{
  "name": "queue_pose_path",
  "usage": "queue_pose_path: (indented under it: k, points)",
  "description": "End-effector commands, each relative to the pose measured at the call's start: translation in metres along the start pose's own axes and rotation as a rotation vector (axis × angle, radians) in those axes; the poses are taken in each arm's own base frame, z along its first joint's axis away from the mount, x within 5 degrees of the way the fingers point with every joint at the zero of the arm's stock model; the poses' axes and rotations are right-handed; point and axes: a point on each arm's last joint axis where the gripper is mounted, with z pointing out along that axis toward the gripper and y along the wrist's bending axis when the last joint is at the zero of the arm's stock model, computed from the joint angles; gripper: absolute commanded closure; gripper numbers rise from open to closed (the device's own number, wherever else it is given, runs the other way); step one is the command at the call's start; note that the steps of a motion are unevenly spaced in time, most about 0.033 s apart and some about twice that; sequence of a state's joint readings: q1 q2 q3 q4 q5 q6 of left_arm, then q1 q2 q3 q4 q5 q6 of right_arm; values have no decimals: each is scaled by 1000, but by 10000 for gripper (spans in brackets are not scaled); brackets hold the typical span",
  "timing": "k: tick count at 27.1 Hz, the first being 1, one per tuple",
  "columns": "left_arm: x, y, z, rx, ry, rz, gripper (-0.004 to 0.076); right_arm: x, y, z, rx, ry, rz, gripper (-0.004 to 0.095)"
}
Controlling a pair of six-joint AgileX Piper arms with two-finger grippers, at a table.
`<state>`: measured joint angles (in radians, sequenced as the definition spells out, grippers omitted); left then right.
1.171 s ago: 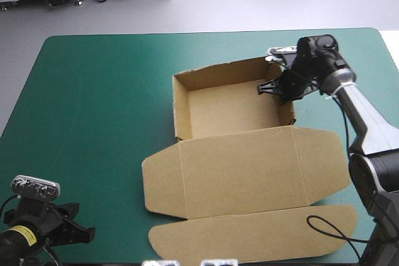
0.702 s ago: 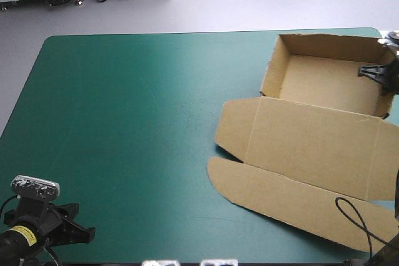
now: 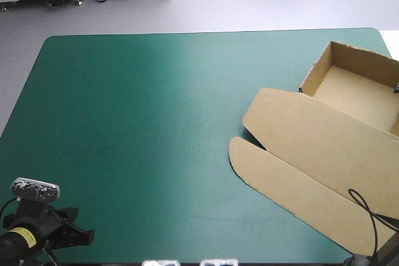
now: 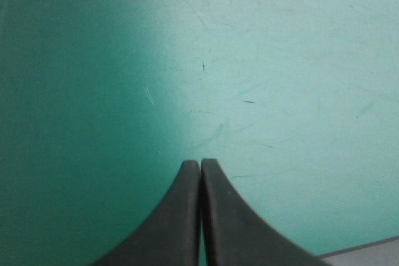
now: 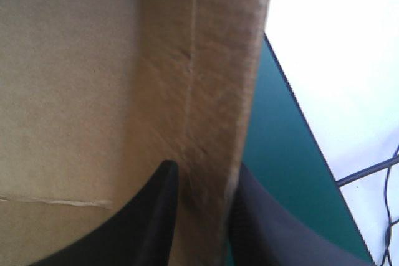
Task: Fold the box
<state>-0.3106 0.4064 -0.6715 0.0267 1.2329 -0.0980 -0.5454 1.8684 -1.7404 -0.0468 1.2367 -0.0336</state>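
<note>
The brown box [image 3: 312, 135] lies at the table's right side as an open tray with raised walls [image 3: 318, 70]. Its lid is spread flat toward the front edge, and part of it runs out of the high view. In the right wrist view my right gripper [image 5: 202, 175] is opening at the box, with one brown wall [image 5: 212, 91] standing between the black fingers. This gripper is outside the high view. My left gripper [image 4: 200, 165] is shut and holds nothing. It rests low over the cover at the front left corner [image 3: 78, 236], far from the box.
The teal-green cover [image 3: 143, 123] stretches left of the box. In the right wrist view the table's right edge [image 5: 299, 123] runs just beyond the wall between the fingers, leaving only a narrow strip of cover.
The box has slid from the table's middle to its right side and turned, pulled by its far right wall. The right arm has gone out of the high view. The left arm has not moved.
</note>
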Motion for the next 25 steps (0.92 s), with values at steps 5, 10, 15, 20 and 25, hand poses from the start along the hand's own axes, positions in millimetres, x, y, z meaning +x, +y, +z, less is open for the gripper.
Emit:
queue_pose_path:
  k: [5, 10, 15, 20, 25]
  points:
    - [-8, -1, -5, 13, -51, -8, 733, 3, -4, -38, 18, -88, 26, 553]
    - [-8, -1, -5, 8, -52, -6, 733, 9, -4, -62, 19, -143, 29, 553]
    - [-9, 3, -5, -37, -56, 23, 733, 19, -4, -91, 6, -214, 37, 554]
    - [-11, 9, -6, -103, -83, 49, 733, 32, 2, -123, -69, -295, 17, 639]
    - [-18, 10, -7, -122, -166, 75, 733, 46, 19, -148, -246, -356, 5, 916]
